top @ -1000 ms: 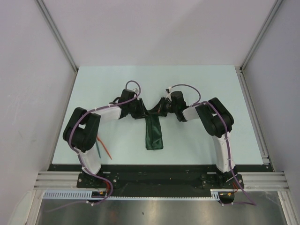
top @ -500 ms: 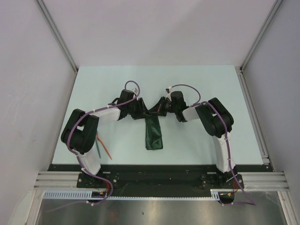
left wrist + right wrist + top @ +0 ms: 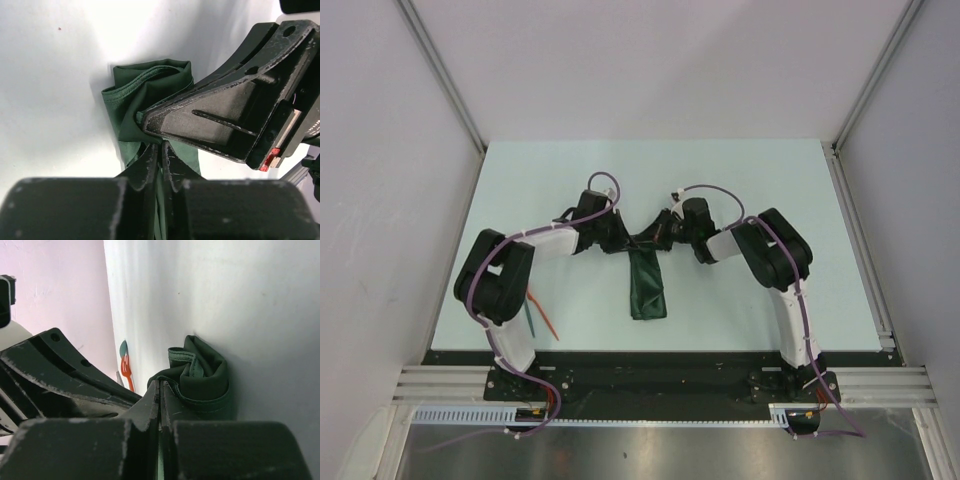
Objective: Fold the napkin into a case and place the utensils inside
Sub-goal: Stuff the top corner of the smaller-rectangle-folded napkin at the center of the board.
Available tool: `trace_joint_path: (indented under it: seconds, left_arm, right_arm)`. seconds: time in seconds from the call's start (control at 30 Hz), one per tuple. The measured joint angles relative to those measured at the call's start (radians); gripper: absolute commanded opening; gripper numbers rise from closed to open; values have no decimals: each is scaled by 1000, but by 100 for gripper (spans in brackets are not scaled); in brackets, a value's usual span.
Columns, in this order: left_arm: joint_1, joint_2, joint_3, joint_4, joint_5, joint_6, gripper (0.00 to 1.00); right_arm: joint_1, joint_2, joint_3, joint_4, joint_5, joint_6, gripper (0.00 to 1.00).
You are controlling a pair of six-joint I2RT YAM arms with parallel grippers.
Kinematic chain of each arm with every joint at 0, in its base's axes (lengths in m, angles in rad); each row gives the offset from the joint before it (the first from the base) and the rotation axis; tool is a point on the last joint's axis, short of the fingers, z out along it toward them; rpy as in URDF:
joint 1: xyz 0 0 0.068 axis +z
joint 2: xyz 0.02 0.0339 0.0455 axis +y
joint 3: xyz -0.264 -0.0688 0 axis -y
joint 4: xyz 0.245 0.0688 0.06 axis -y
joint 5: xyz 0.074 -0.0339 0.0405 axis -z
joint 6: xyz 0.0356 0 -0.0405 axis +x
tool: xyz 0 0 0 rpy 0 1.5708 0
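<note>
The dark green napkin (image 3: 647,290) lies folded into a narrow strip at mid-table, and its far end is raised between both grippers. My left gripper (image 3: 626,241) is shut on that end; cloth (image 3: 145,87) shows between its jaws (image 3: 161,147). My right gripper (image 3: 660,238) pinches the same bunched end (image 3: 205,380) from the other side, its jaws (image 3: 160,386) shut on a sliver of green. The utensils, one orange-red (image 3: 547,323) and one teal (image 3: 531,317), lie near the left arm's base. They also show far off in the right wrist view as an orange fork (image 3: 126,371) and a teal piece (image 3: 123,347).
The two grippers sit nearly finger to finger; the right one's finger (image 3: 220,120) fills the left wrist view. Pale walls and metal rails (image 3: 445,85) enclose the light table (image 3: 750,180). The black base rail (image 3: 650,370) runs along the near edge.
My left gripper's jaws were apart and have closed on the napkin's raised end. The right arm has edged slightly to the left, and the cloth between the grippers has bunched.
</note>
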Motion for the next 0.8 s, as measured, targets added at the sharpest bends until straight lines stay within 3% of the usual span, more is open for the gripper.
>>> trace_joint_path:
  seconds: [0.13,0.3,0.5,0.8]
  left_arm:
    - [0,1,6,-11,0,2,0]
    - [0,1,8,-24,0,2,0]
    - [1,1,9,-29,8,-8,0]
    - [6,1,20,-32,72,-108,0]
  right_arm:
    - [-12,0,-2,-2,-13,-20,20]
    - [-38,-61,-6,-144,-16,-167,33]
    - [-42,-223,-18,-320,17,-398,41]
    - [39,-281,-89,-362,66,-588,50]
